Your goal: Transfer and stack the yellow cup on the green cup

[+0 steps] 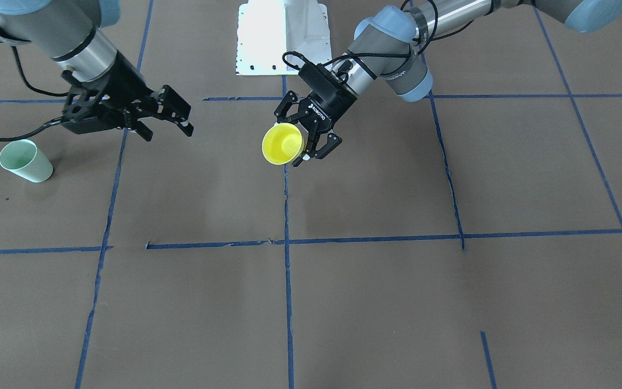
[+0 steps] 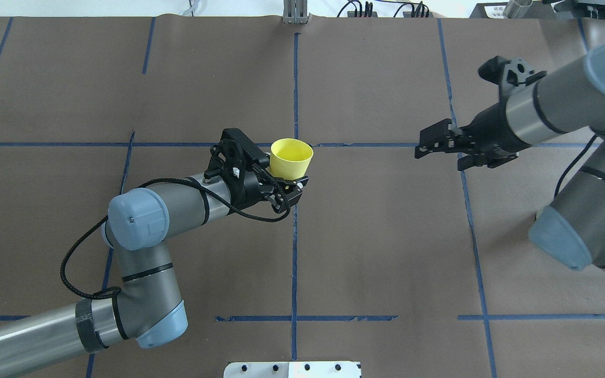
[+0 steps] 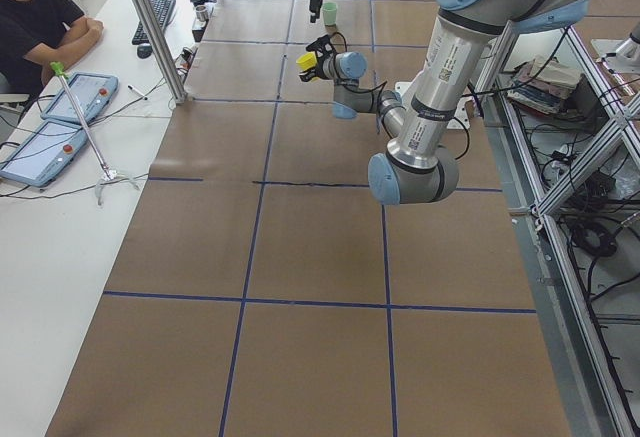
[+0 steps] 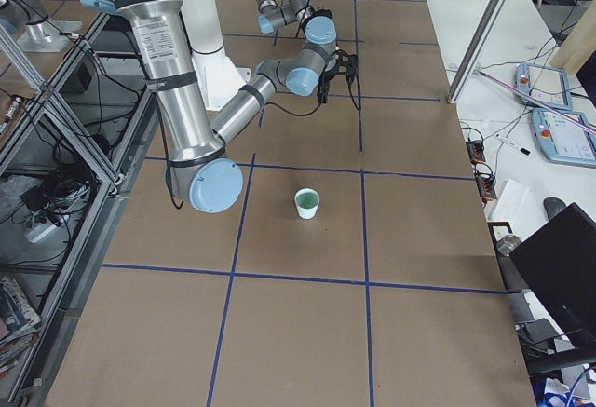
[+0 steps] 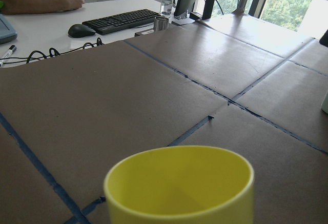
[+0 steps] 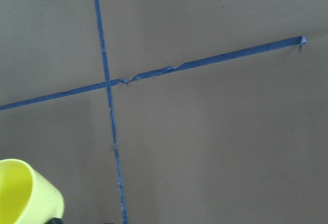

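The yellow cup (image 1: 283,143) is held by its side in my left gripper (image 1: 290,141), shut on it, above the table near the centre tape line. It is tilted with its mouth away from the robot. It also shows in the overhead view (image 2: 292,157), left wrist view (image 5: 179,183) and right wrist view (image 6: 25,193). The green cup (image 1: 25,160) stands upright on the table on my right side, also in the exterior right view (image 4: 306,203); the right arm hides it in the overhead view. My right gripper (image 1: 166,131) is open and empty, hovering between the two cups.
Blue tape lines (image 2: 294,236) divide the brown table into squares. The white robot base plate (image 1: 281,35) sits at the robot's edge. An operator (image 3: 40,17) sits at a side desk with a keyboard (image 5: 120,19) and tablets.
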{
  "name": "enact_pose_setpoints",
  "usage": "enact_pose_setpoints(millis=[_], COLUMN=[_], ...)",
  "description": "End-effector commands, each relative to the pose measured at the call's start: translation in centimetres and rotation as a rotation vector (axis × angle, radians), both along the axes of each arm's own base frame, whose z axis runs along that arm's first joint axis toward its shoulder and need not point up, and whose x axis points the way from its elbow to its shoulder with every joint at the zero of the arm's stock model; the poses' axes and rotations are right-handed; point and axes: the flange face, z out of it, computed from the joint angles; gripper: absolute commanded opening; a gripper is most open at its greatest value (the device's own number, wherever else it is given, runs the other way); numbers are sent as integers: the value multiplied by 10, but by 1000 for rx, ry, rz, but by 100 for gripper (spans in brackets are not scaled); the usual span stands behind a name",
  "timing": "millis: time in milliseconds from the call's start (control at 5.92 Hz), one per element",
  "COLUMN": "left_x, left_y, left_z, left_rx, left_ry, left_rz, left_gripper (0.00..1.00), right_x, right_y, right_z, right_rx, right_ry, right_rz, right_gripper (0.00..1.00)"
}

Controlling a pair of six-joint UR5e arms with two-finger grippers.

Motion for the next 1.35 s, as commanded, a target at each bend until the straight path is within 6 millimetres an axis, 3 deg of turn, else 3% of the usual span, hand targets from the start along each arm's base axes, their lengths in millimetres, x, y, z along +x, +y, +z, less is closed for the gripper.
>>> enact_pose_setpoints(millis=[0, 506, 844, 1182], left_x=[18, 25, 23, 27], left_y=[28, 41, 53, 89], left_z=[4, 1, -10, -14], left_rx=[24, 16, 28, 30], left_ry=[-19, -5, 23, 65], left_rz=[40, -7, -1, -1], left_gripper=[2, 11, 27, 30], right_x=[-35, -56, -71, -76], right_y=[16, 25, 39, 46], right_z=[-47, -58, -55, -56], right_rx=[-33, -52, -77, -87], right_ry=[-23, -33, -29, -33], right_rz=[0, -27, -59, -71], right_gripper=[100, 100, 100, 100])
